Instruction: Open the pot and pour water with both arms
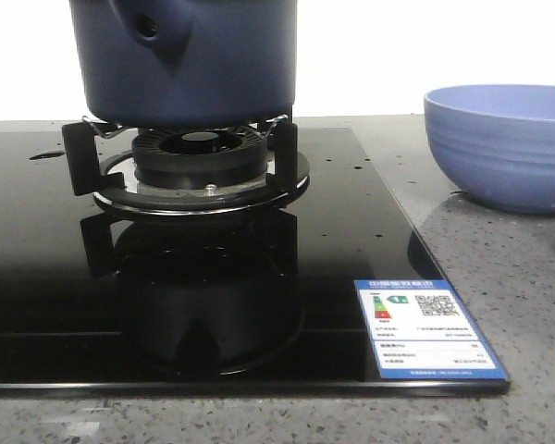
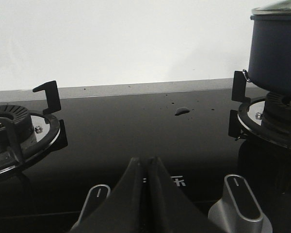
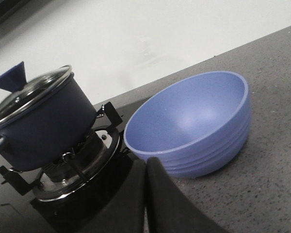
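Note:
The dark navy pot (image 1: 190, 60) stands on the burner's black supports (image 1: 203, 162), its stubby handle with a round hole facing me. It also shows in the left wrist view (image 2: 276, 51) and the right wrist view (image 3: 39, 121), with a glass lid (image 3: 31, 92) on it. A light-blue ribbed bowl (image 1: 501, 143) sits empty on the grey counter to the right; it also shows in the right wrist view (image 3: 191, 121). My left gripper (image 2: 146, 159) is shut and empty above the cooktop's front. My right gripper (image 3: 146, 162) is shut and empty, near the bowl. Neither gripper shows in the front view.
The black glass cooktop (image 1: 55, 277) carries an energy label (image 1: 425, 328) at its front right. A second burner (image 2: 14, 131) lies to the left. Two silver knobs (image 2: 240, 201) stand at the cooktop's front. A white wall runs behind.

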Robot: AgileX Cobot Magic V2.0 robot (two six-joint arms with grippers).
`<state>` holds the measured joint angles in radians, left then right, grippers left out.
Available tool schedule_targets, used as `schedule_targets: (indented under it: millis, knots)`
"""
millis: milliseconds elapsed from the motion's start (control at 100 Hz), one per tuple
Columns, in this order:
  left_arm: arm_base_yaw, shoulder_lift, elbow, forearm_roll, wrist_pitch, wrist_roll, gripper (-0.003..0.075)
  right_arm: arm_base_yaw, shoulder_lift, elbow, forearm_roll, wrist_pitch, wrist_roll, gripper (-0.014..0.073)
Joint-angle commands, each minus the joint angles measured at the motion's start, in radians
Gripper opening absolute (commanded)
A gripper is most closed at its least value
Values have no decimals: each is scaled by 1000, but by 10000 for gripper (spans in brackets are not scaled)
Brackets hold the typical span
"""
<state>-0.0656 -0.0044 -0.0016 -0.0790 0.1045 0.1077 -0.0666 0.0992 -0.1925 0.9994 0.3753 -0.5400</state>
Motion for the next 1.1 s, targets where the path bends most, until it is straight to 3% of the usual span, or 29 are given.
schedule_targets:
  millis: [0,80,200,390,580,610,700,1090]
  knots:
    - [-6,-28,33,-6,-68,-10,-20,-9,10,-27,-24,-88,-22,-62]
    - [-6,-28,33,-6,-68,-10,-20,-9,12,-29,-180,-115,-19,-62]
    - [-6,-28,33,-6,-68,-10,-20,-9,14,-24,-628,-131,96,-62]
    - [-6,-28,33,-6,-68,-10,-20,-9,8,75,-981,-347,306,-62]
    - [-6,-28,33,-6,-68,-10,-20,-9,-57,229,-1006,-375,433,-62]
    - [-6,-28,33,-6,-68,-10,-20,-9,-81,224,-1009,-304,441,-62]
    - [-6,-28,33,-6,-68,-10,-20,-9,-131,226,-1042,-248,441,-62]
    - [-6,-26,33,-6,-68,-10,-20,-9,-127,226,-1052,-255,439,-62]
